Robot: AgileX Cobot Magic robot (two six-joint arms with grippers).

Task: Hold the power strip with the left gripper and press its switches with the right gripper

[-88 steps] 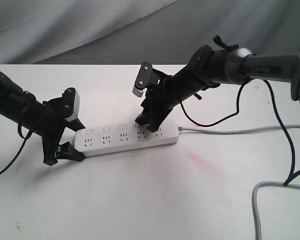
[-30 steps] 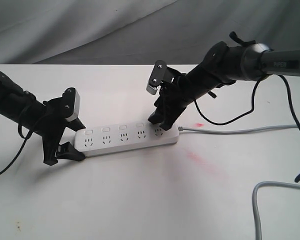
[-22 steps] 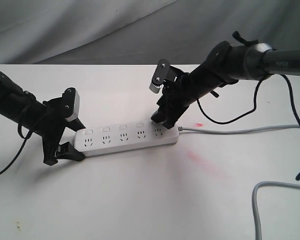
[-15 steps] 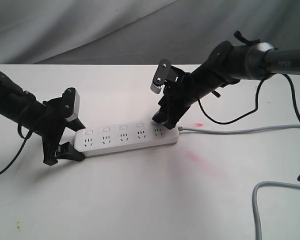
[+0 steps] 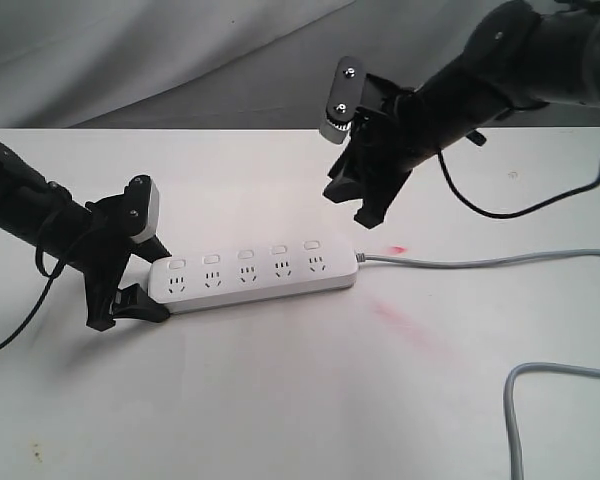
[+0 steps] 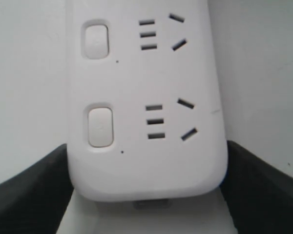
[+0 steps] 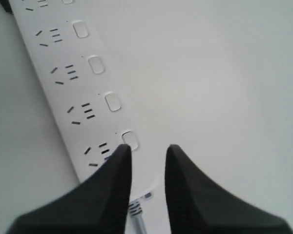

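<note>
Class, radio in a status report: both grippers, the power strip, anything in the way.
Left gripper clamped on power strip end. Right gripper hangs over the cord end, fingers slightly apart, touching nothing. Switches unobstructed.

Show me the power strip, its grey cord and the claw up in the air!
power strip (image 5: pixel 252 282): exterior view, white top, middle.
grey cord (image 5: pixel 455 265): exterior view, its straight stretch.
right gripper (image 5: pixel 348 205): exterior view, between its fingertips.

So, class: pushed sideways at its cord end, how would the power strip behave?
Rigid-looking and flat-lying, the power strip probably won't bend or tip. Clamped at one end by the left gripper, it may pivot there.
</note>
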